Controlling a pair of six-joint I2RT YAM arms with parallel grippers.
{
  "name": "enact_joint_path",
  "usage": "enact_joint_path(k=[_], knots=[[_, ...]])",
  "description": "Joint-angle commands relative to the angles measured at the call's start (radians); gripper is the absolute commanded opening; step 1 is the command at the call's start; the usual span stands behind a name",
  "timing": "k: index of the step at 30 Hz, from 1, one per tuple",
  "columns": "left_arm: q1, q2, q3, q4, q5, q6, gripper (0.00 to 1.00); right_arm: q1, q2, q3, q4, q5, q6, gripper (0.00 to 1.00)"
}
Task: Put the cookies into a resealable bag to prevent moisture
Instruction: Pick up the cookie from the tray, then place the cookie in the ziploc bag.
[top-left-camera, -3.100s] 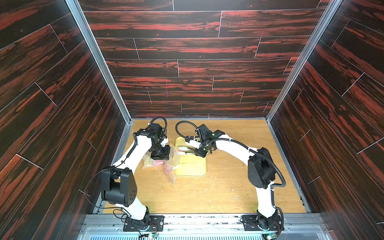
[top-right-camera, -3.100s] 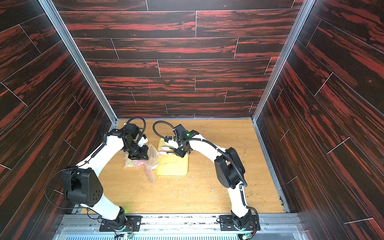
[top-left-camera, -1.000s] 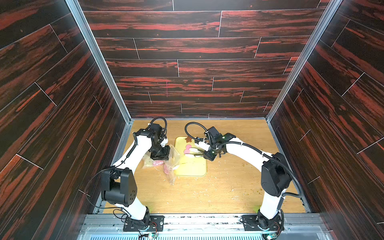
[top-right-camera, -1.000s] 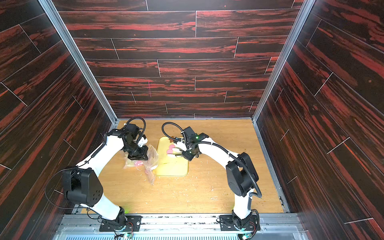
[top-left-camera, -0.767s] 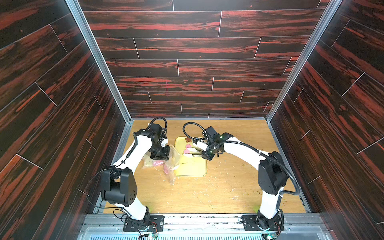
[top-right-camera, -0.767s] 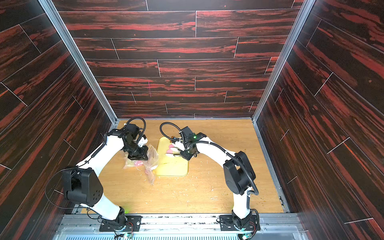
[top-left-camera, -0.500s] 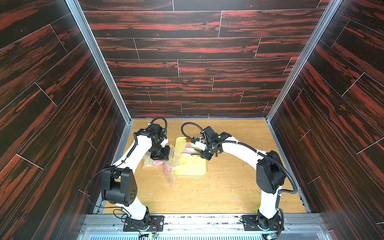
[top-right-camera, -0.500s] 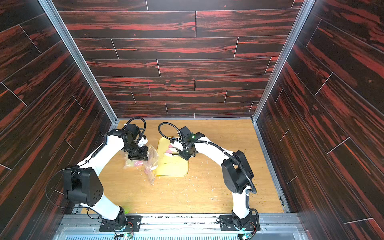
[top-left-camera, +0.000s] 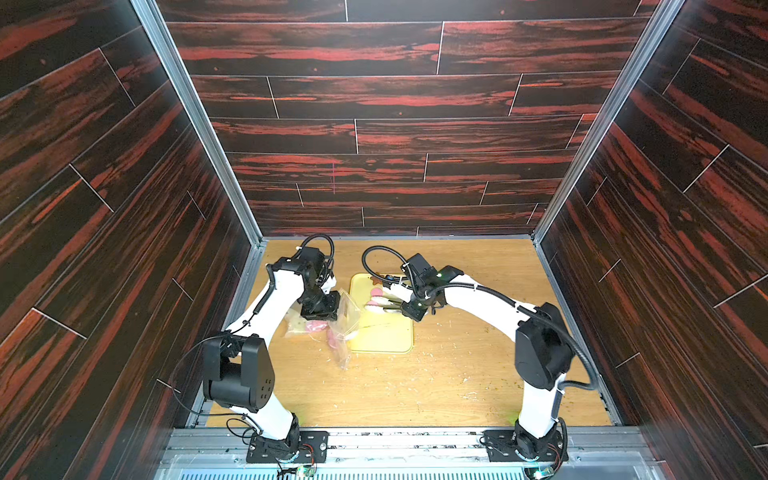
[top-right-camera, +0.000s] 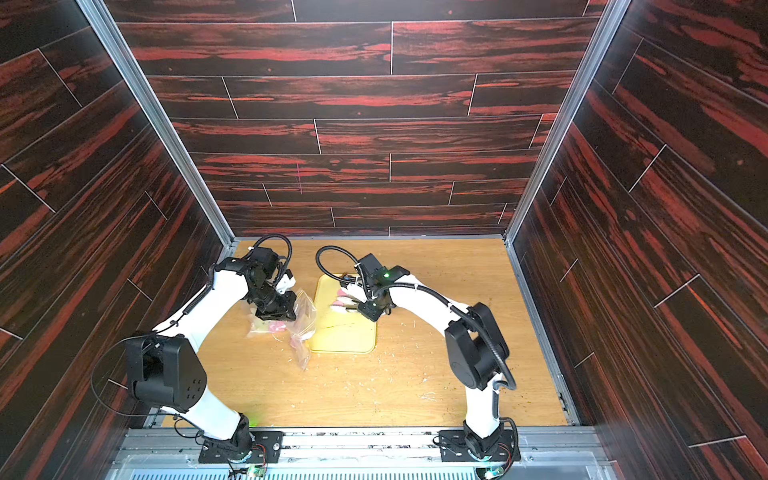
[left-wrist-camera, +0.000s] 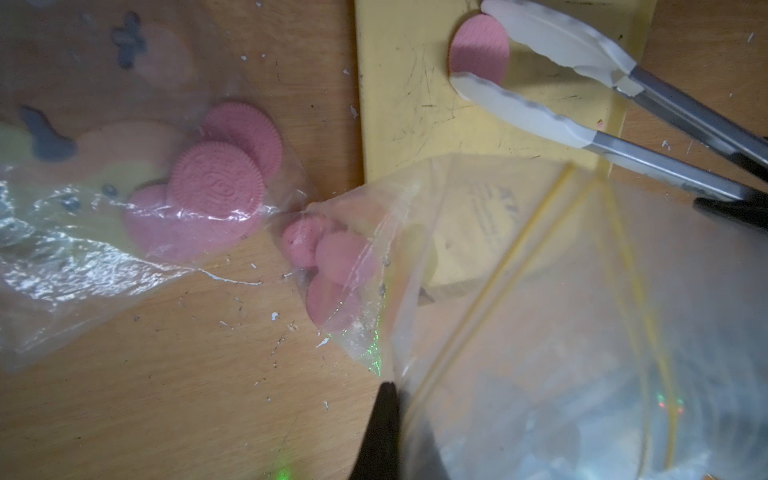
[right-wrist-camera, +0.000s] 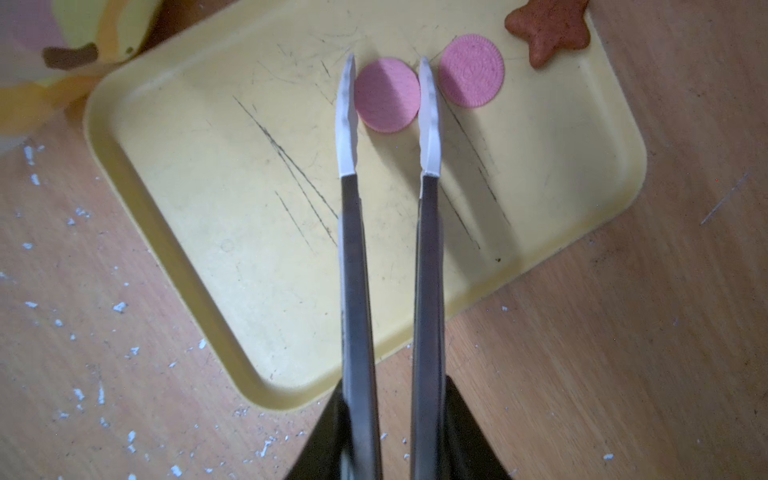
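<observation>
In the right wrist view my right gripper (right-wrist-camera: 395, 388) is shut on metal tongs (right-wrist-camera: 355, 257). Their white tips straddle a pink cookie (right-wrist-camera: 387, 95) on the yellow tray (right-wrist-camera: 249, 216). A second pink cookie (right-wrist-camera: 471, 70) and a brown star cookie (right-wrist-camera: 548, 29) lie just beyond it. My left gripper (left-wrist-camera: 399, 399) is shut on the rim of a clear resealable bag (left-wrist-camera: 540, 291), holding it up beside the tray. Pink cookies (left-wrist-camera: 332, 266) sit in that bag's corner. In a top view the left gripper (top-left-camera: 322, 309) and right gripper (top-left-camera: 411, 309) flank the tray (top-left-camera: 386, 338).
Another clear bag (left-wrist-camera: 83, 232) with a yellow cartoon print lies flat on the wooden table (top-left-camera: 415, 382), with three pink cookies (left-wrist-camera: 216, 183) inside. White crumbs dot the table. Dark wood walls enclose the table on three sides.
The right arm shifted a little right over the tray, then eased the tongs left around a pink cookie, their arms narrowing. The left arm and bag have not moved.
</observation>
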Motion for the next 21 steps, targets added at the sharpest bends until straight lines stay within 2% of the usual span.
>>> enact_joint_path(k=[1,8,13,18,21], knots=[[0.006,0.007,0.027,-0.02,0.004,0.011,0.0,-0.012,-0.133,-0.044,0.051,-0.042,0.008,0.32],[0.005,0.005,0.027,-0.016,0.007,0.007,0.0,-0.055,-0.308,-0.149,0.138,-0.161,0.035,0.32],[0.005,0.007,0.033,-0.021,0.003,0.008,0.0,-0.069,-0.432,-0.215,0.223,-0.344,0.058,0.32],[0.005,0.007,0.038,-0.024,0.003,0.008,0.0,-0.066,-0.468,-0.24,0.27,-0.551,0.081,0.32],[0.006,0.005,0.04,-0.026,0.003,0.008,0.0,-0.058,-0.459,-0.252,0.272,-0.609,0.078,0.33]])
